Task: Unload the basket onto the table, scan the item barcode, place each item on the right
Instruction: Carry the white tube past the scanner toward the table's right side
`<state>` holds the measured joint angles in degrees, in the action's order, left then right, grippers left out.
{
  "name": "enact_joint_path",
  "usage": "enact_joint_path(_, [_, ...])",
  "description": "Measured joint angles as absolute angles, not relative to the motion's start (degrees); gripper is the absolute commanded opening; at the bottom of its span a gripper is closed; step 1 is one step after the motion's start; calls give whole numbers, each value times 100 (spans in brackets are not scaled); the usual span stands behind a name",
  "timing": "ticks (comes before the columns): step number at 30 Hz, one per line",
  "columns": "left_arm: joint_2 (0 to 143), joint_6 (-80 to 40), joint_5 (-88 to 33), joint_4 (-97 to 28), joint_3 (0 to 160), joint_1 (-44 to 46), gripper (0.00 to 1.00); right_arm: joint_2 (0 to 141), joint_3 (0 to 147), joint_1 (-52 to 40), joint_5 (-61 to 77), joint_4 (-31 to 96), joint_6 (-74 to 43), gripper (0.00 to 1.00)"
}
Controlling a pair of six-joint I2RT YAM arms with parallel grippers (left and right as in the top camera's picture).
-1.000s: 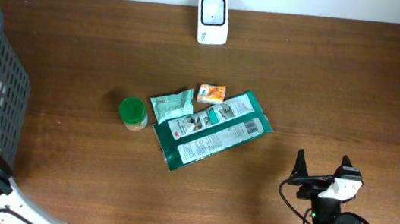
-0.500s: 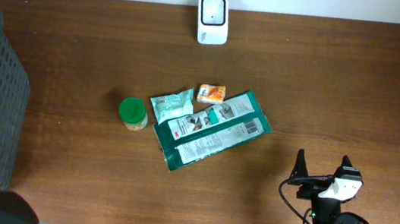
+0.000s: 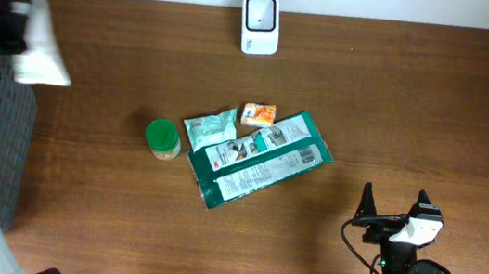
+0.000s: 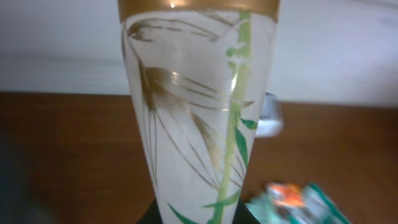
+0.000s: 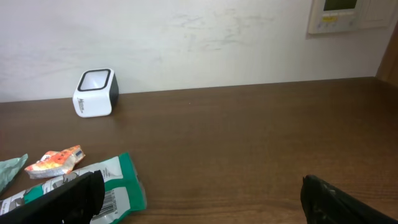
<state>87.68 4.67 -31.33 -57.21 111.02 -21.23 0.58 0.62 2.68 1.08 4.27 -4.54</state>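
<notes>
A white packet (image 4: 193, 118) printed with a green bamboo stem and gold leaves, gold band at its top, fills the left wrist view. Dark jaws press it from both sides at the bottom edge. Overhead, my left gripper (image 3: 12, 34) holds this packet (image 3: 37, 63) up at the far left, above the basket. The white scanner (image 3: 260, 24) with a dark window stands at the table's back edge; it also shows as the scanner (image 5: 95, 93) in the right wrist view. My right gripper (image 3: 395, 207) rests open at the front right with nothing between its fingers.
A dark mesh basket (image 3: 2, 135) stands at the left edge. Mid-table lie a green-lidded jar (image 3: 162, 138), a small teal pouch (image 3: 210, 130), an orange packet (image 3: 259, 113) and a long green-and-white pouch (image 3: 260, 160).
My left arm has swung from the basket's front to the far left corner, and the white packet now shows in its gripper. The right arm has not moved.
</notes>
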Motion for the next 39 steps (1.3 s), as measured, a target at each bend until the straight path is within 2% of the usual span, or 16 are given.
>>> enact_joint_path(10, [9566, 425, -2609, -5920, 11111, 838, 0, 58, 62, 268, 108, 427, -454, 98])
enact_joint_path(22, [11546, 355, -2171, -5052, 11111, 3330, 0, 58, 62, 268, 108, 427, -454, 98])
enact_joint_path(29, [12442, 117, -2161, -4300, 11111, 4244, 0, 58, 62, 268, 108, 427, -451, 98])
enact_joint_path(36, [13041, -327, -2156, -3935, 11111, 4427, 5, 58, 62, 268, 108, 427, -451, 98])
enact_joint_path(38, [13139, -482, -2154, -3872, 11111, 4447, 9, 58, 62, 268, 108, 427, -454, 98])
enact_joint_path(39, [13181, -550, -2154, -3828, 11111, 4456, 16, 58, 62, 268, 108, 427, -456, 98])
